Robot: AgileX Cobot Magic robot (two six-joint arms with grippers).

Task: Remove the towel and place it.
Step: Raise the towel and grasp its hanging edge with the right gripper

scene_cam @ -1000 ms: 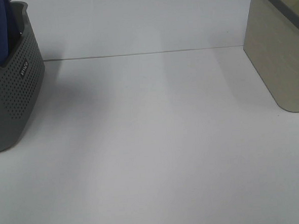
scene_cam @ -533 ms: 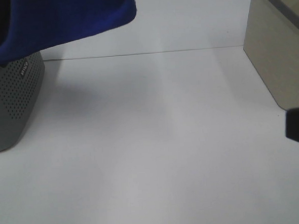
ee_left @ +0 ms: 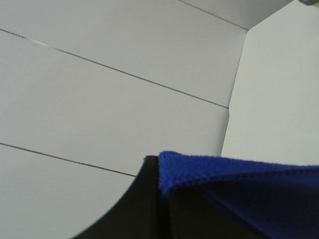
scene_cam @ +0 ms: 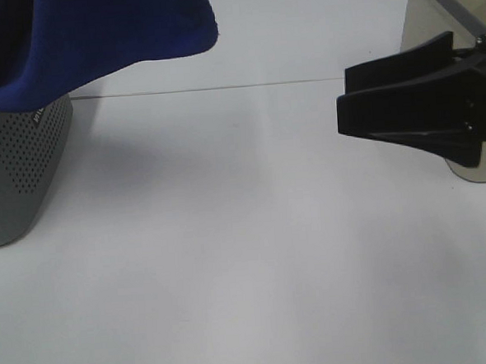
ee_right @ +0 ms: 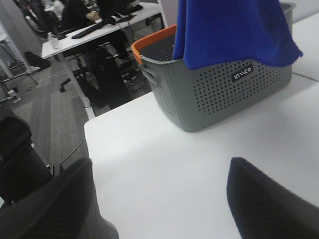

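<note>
One towel hanging over your grey basket.
Your left hand clamps it; right hand, fingers apart, fronts beige bin.

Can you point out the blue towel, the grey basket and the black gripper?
towel point(scene_cam: 94, 34), high view, hanging fold.
basket point(ee_right: 224, 94), right wrist view, perforated wall.
right gripper point(scene_cam: 343, 93), high view, between its fingertips.

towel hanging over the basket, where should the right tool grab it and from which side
Probably best to grip the towel at its free corner, which juts past the grey perforated basket toward mid-table. Come in from the right of the exterior view: that corner hangs in open air, clear of the basket, and the open right tool points that way.
</note>
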